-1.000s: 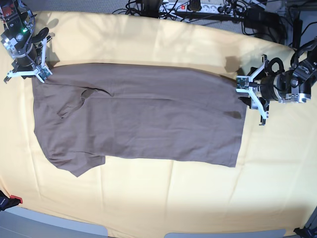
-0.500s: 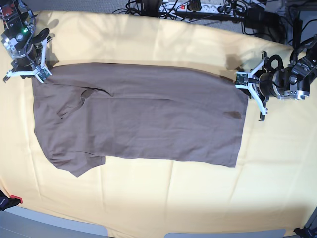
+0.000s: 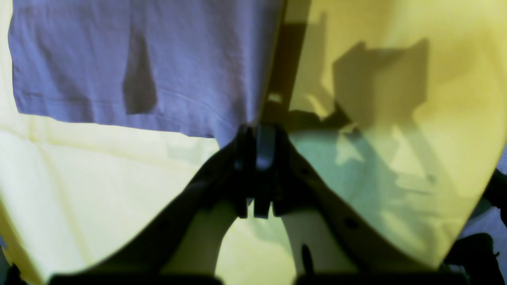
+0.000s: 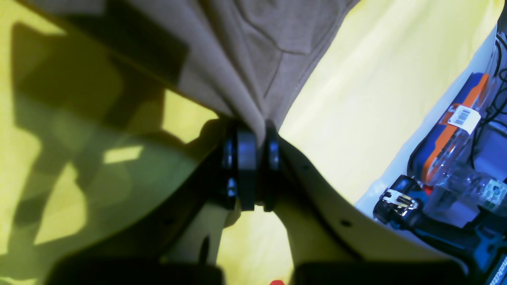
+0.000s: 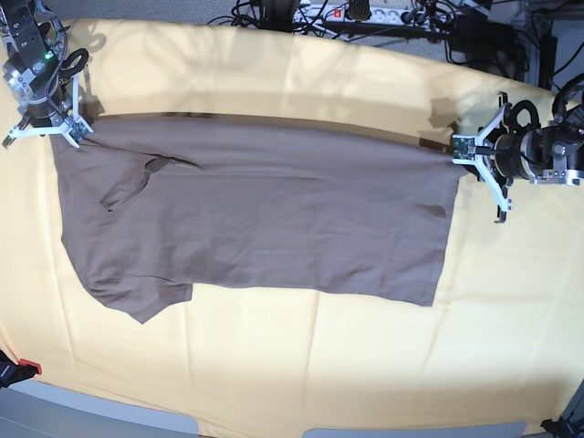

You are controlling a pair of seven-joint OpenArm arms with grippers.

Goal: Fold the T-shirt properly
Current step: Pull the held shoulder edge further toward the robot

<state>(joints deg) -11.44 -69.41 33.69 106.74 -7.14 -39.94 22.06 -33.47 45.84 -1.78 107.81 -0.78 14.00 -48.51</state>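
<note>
- On the pale yellow table cloth (image 5: 365, 365) I see the T-shirt (image 5: 265, 219) spread flat and folded lengthwise, collar end toward the base view's left, hem toward its right.
- My left gripper (image 5: 465, 151) sits at the shirt's far hem corner; the wrist view shows both jaws pressed together with the corner of the fabric pinched between them.
- My right gripper (image 5: 64, 128) is at the far corner of the shoulder end; its wrist view shows the jaws clamped on a gathered bunch of cloth that fans out above the fingertips (image 4: 246, 158).
- Between the 2 grips the far edge runs almost straight.
- Past the cloth's edge, the right wrist view shows plastic bottles (image 4: 455, 158).
</note>
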